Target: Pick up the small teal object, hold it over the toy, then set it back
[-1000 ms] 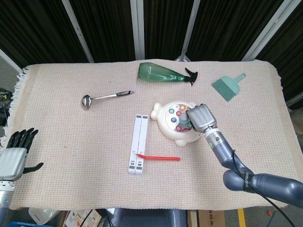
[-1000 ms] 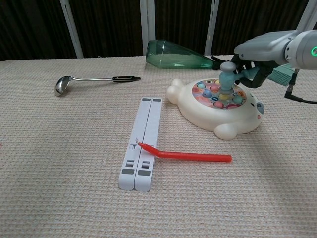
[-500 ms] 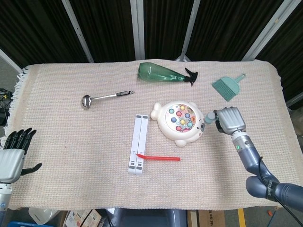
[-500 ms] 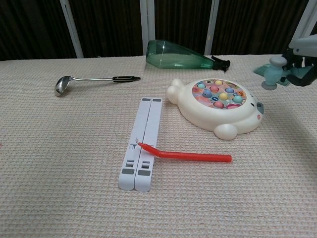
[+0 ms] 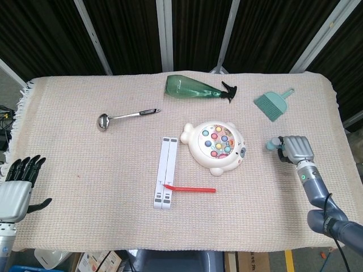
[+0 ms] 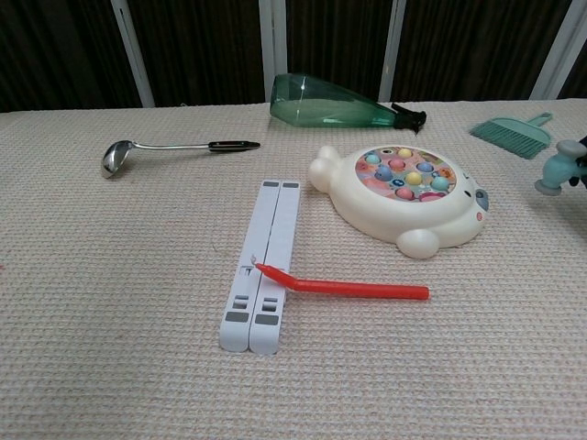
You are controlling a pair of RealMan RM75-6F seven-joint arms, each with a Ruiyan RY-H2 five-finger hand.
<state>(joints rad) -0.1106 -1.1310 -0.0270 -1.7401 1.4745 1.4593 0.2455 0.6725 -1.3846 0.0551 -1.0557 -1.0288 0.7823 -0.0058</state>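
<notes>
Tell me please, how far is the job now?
Picking up looks done: the right hand holds the small teal hammer. It is now beside the toy, not over it, toward the table's right side. Setting it down and letting go remains.

one toy (image 5: 215,146), one teal hammer (image 6: 557,170), one ladle (image 5: 126,117), one green bottle (image 5: 197,88), one brush (image 5: 273,103), one white stand (image 5: 165,173), one red stick (image 5: 193,188)

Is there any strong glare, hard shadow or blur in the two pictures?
Head view: light is even and soft, shadows faint, and the ladle bowl shows a small highlight. Chest view: sharp in the middle, the green bottle carries a mild sheen, and the teal object at the right edge is cut off and slightly soft.
</notes>
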